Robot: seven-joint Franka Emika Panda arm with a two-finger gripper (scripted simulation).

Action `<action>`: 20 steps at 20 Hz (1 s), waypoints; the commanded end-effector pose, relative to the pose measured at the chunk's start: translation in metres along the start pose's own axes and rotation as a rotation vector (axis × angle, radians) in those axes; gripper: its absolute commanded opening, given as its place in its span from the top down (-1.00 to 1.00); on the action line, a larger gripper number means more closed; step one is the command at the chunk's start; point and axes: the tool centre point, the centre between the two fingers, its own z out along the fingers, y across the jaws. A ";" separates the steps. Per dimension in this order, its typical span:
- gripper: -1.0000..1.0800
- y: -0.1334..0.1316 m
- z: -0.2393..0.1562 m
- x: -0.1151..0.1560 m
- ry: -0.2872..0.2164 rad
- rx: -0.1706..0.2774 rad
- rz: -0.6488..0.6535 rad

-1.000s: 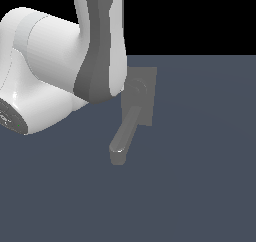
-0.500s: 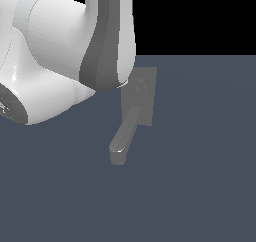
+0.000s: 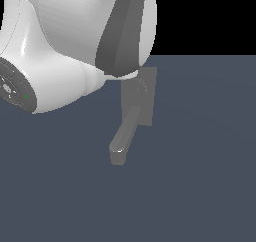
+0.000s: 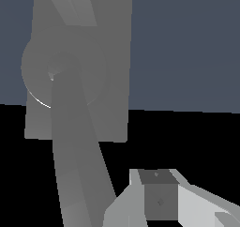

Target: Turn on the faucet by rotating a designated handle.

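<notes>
The grey faucet stands on the dark floor, its flat back plate upright. Its thick spout reaches out from the plate toward the exterior view's lower left. In the wrist view the spout runs from a round hub on the plate. A thin paler strip above the hub looks like the handle; in the exterior view my arm hides it. Of my gripper, only one of the fingers shows, beside the spout and apart from it. I cannot see whether the jaws are open or shut.
My bulky white and grey arm fills the exterior view's upper left and covers the top of the back plate. The dark blue-grey floor spreads around the faucet.
My arm has swung toward the exterior view's right and now covers more of the back plate's top. The faucet has not moved.
</notes>
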 end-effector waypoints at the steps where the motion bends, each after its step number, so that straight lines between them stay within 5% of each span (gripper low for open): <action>1: 1.00 -0.005 0.005 -0.026 -0.036 0.002 0.013; 6: 1.00 -0.015 0.005 -0.038 -0.040 0.001 0.016; 7: 1.00 -0.016 -0.003 -0.013 0.000 -0.001 -0.010; 20: 1.00 -0.063 0.003 -0.040 -0.029 0.000 0.009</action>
